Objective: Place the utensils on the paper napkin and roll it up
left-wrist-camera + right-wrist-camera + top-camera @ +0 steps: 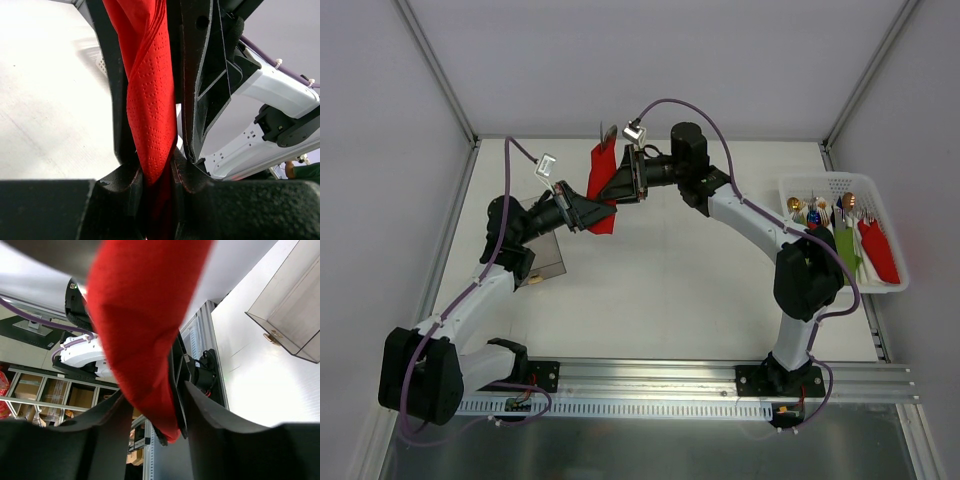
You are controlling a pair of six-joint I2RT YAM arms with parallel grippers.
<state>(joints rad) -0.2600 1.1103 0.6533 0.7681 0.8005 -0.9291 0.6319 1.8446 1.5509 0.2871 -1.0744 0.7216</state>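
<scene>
Paper napkin (601,168), red and dimpled, hangs in the air between the 2 grippers, above the table (670,270) near its far edge and left of the middle. It is twisted into a loose roll, one end pointing to the far edge and the other hanging toward the near edge. Two grey metal utensil ends poke from its far end, one slim and one broad and rounded.

The left gripper (590,210) comes at it from the left. In the left wrist view its 2 fingers (116,100) are pressed together on the twisted napkin (150,115), which fills the slot between them.

The right gripper (617,180) meets it from the right. In the right wrist view the napkin (145,330) drops between that gripper's (152,390) jaws, but I cannot tell whether they pinch it or only stand around it.

A clear plastic box (548,258) sits near the left edge, beside the left arm. A white basket (825,180) stands at the right edge and holds rolled bundles (878,250) in red, green and white, with gold and blue tips at their far ends.
</scene>
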